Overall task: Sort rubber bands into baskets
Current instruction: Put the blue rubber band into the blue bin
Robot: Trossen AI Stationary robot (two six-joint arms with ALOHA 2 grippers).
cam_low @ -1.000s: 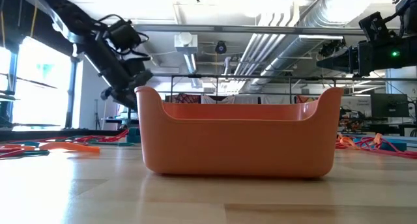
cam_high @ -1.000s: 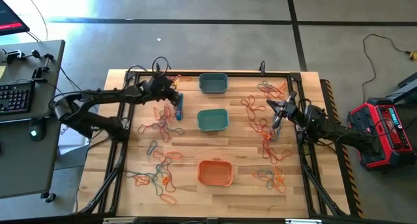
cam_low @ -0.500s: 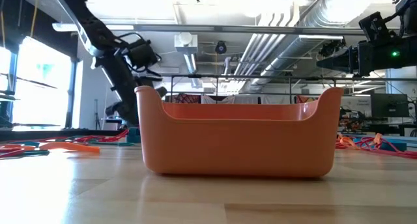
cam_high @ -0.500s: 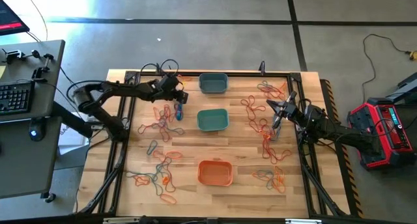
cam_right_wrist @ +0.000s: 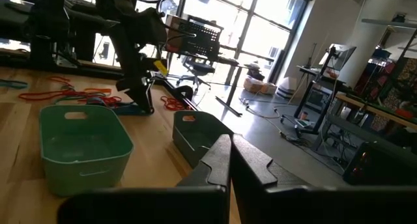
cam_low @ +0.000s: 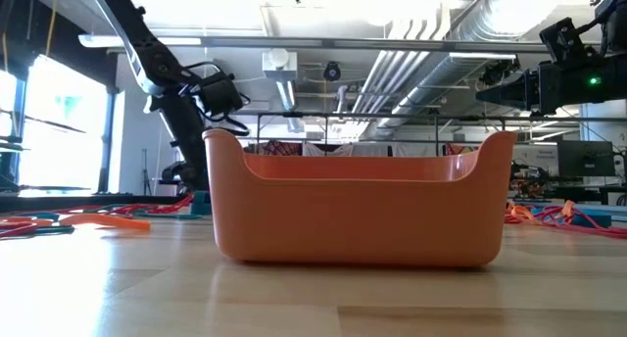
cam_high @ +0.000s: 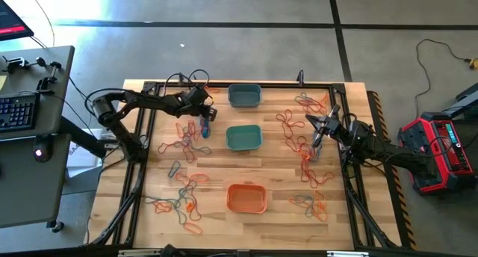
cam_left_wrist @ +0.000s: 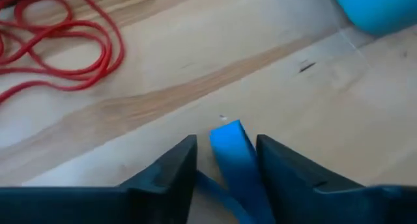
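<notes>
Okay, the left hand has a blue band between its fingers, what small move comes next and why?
Probably close the fingers on the band first, then lift and carry it toward the grey-blue basket. The blue rubber band sits between the left hand's fingers, low over the table, and that basket is close by.

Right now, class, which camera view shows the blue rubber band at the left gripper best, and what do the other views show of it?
The left wrist view: the blue rubber band lies between the left gripper's fingers. The high view shows it only as a tiny blue strip under that gripper. The low view hides it behind the orange basket; the right wrist view does not show it clearly.
</notes>
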